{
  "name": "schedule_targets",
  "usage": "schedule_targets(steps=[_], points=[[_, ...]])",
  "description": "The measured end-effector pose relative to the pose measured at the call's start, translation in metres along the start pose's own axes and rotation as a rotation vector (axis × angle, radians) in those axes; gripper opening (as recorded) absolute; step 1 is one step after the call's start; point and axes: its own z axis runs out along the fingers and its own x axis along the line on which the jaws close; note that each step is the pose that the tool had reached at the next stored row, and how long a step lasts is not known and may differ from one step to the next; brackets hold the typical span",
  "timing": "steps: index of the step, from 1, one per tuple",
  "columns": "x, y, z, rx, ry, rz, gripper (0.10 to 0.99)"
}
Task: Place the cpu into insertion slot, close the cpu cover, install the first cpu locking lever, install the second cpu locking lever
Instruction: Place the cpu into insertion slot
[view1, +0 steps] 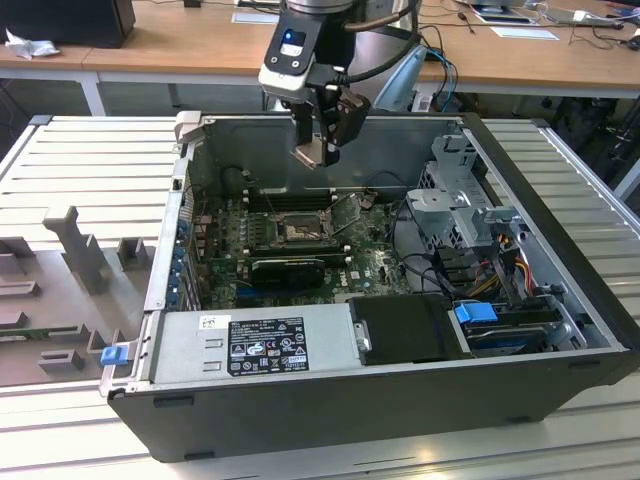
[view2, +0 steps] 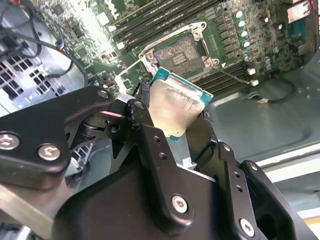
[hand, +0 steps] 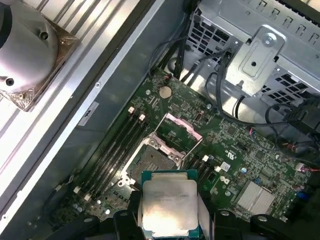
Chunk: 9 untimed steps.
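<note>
My fingers (view2: 145, 117) are clenched on the cpu (view2: 176, 107), one on each of two opposite edges, and its pale silvery face is open to both wrist views. In the exterior view I hang in the upper middle of the frame, over the back part of the open computer case (view1: 300, 410) and well clear of the green motherboard (view1: 375, 262) on its floor. The insertion slot (view1: 290, 228) lies below me near the centre of that frame, dark in the middle and not yet filled. The cpu cover (hand: 181, 131) stands tipped open at one side of the slot, leaving the square opening free.

I judge the cpu to be light, stiff and thin, so there is no weight to fight but little edge to hold. Its metal face looks smooth, and a pinch across the flat faces would likely slide. The edges are the place to grip, as I hold it now, keeping off the underside where I take the contacts to be. It is fragile in its own way, and the slot's fine pins more so, since a tilt or skewed corner could bend them. Whether it sits level between my fingers I cannot tell.
</note>
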Motion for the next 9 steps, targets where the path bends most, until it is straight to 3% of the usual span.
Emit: schedule_targets(steps=[9], points=[[-0.0002, -0.0013, 0.0155, -0.003, -0.0232, 0.283, 0.533]])
